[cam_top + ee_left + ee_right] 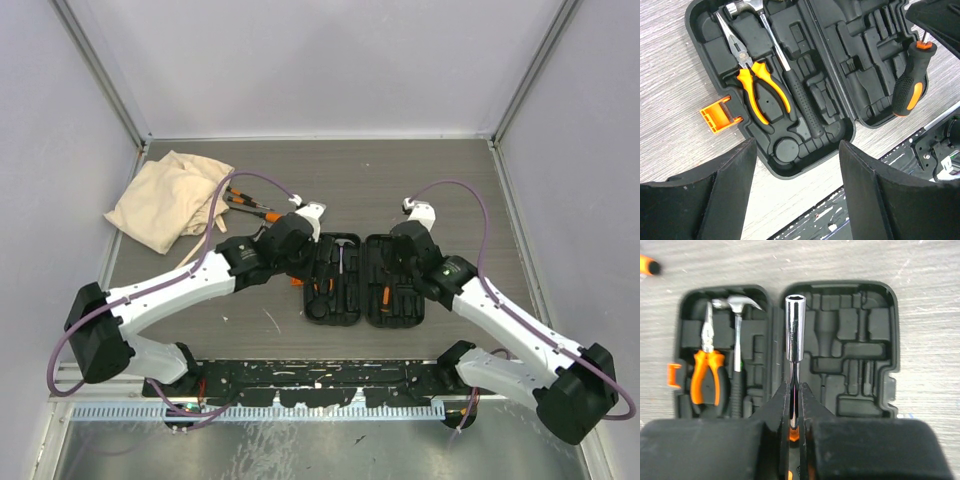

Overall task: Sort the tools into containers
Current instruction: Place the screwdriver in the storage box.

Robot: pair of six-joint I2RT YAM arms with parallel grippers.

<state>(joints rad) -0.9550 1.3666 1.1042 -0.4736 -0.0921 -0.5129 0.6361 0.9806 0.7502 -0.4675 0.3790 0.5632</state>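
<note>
While the right gripper (792,390) is pressed tight on the thin steel shaft of a socket-tipped driver (794,330), pinching it just ahead of its orange-and-black handle, the tool hangs above the right half of an open black tool case (880,295). Its shaft lies along the hinge side of that half and is not seated in any moulded recess. Pliers (757,85) and a small claw hammer (790,75) lie side by side in their recesses in the left half. The left gripper (796,150) hovers above the outer side of that left half, its fingers spread wide with nothing between them, close to an orange latch (717,114). Further out, more screwdrivers (250,203) lie loose toward the far left corner of the table (400,170), just beside a crumpled beige cloth bag (165,200). The likely trouble is that a smooth, round shaft in so narrow a pinch can twist or slide under the heavier handle, so the driver may land askew on the ribs instead of in its slot. With both arms crowded over one case, they could also knock each other or shift it.
</note>
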